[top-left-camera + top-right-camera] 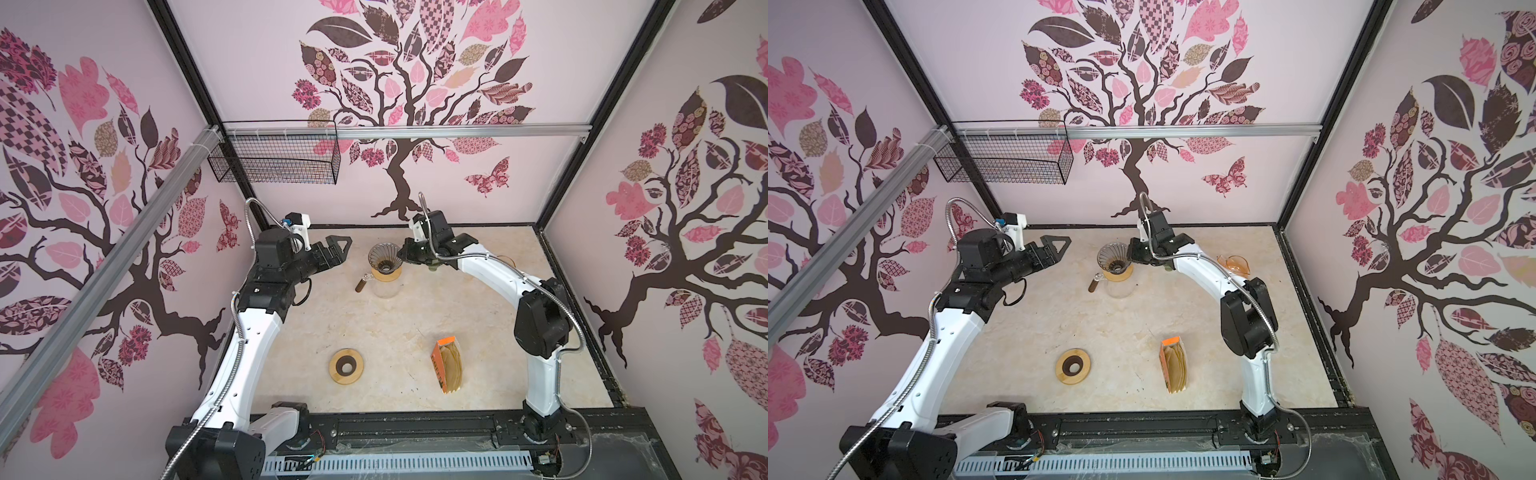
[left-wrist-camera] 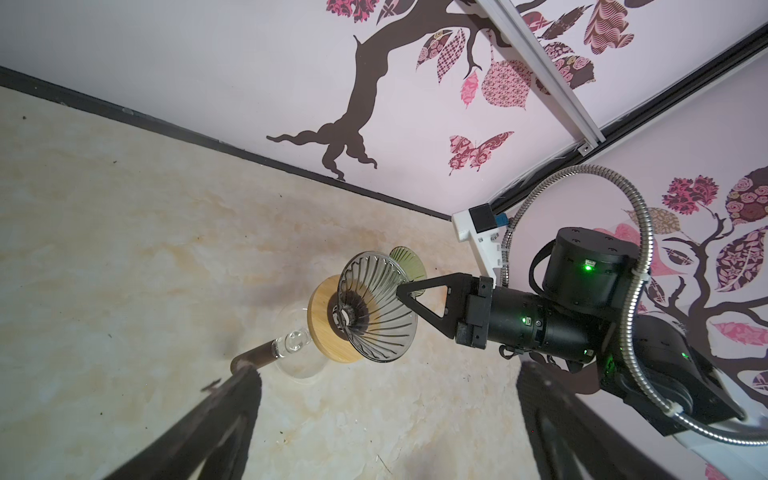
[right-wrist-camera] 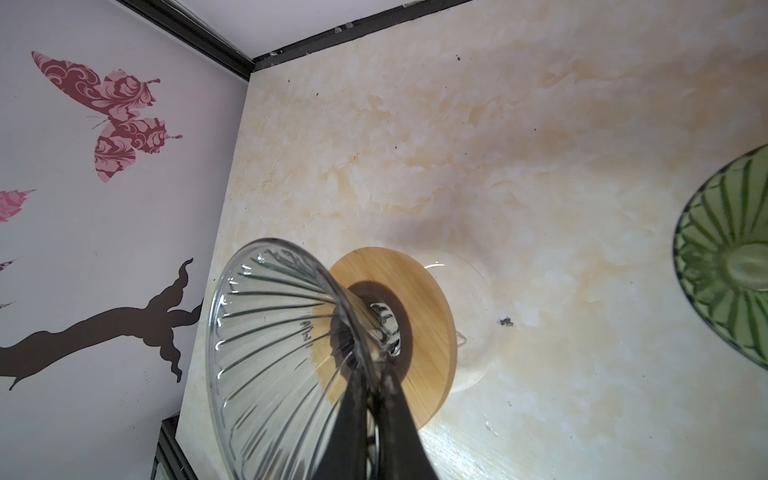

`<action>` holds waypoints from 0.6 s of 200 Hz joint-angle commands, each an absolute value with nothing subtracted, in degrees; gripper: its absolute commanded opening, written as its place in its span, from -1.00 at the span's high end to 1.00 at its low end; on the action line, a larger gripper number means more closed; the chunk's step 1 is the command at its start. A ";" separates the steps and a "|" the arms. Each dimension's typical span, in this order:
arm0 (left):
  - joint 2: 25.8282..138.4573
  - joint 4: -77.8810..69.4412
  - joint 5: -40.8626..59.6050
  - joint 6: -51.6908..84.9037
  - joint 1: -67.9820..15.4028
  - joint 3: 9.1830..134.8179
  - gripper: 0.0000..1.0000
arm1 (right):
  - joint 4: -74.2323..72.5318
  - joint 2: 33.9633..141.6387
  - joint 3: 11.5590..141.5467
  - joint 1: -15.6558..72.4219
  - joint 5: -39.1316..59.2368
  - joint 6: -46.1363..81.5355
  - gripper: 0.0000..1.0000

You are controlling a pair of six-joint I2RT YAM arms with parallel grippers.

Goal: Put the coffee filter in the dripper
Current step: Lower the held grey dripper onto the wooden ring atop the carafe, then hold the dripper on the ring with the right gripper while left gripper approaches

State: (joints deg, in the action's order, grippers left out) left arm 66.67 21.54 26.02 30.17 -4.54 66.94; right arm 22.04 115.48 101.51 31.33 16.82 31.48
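Observation:
The clear ribbed glass dripper (image 1: 384, 257) (image 1: 1113, 257) (image 2: 374, 307) (image 3: 270, 353) sits in a wooden collar (image 3: 419, 332) on a glass carafe (image 1: 386, 286) at the back middle of the table. My right gripper (image 1: 402, 254) (image 1: 1133, 255) (image 2: 405, 291) (image 3: 376, 365) is shut on the dripper's wall on its right side. My left gripper (image 1: 343, 253) (image 1: 1059, 249) (image 2: 386, 395) hangs open and holds nothing, a little left of the dripper. Brown coffee filters (image 1: 451, 365) (image 1: 1175, 368) lie in an orange box (image 1: 440, 353) at the front right.
A loose wooden ring (image 1: 347, 366) (image 1: 1073, 366) lies at the front middle. A green dripper (image 3: 727, 257) (image 2: 409, 266) stands just beyond my right gripper. An amber glass piece (image 1: 1233, 264) sits at the back right. A wire basket (image 1: 274, 158) hangs on the back wall.

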 commanded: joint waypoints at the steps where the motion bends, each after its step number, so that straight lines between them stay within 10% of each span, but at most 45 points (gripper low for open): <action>1: 67.84 21.18 26.41 29.92 -4.36 66.13 -0.95 | 21.97 117.06 104.99 31.47 18.28 30.96 1.00; 120: 81.79 32.36 22.21 30.15 -11.20 77.10 -0.38 | 28.10 118.47 109.07 31.51 17.05 28.25 1.00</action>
State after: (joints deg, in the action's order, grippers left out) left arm 79.50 28.69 24.03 30.13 -10.46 70.76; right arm 26.41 116.14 106.06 31.33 17.21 29.56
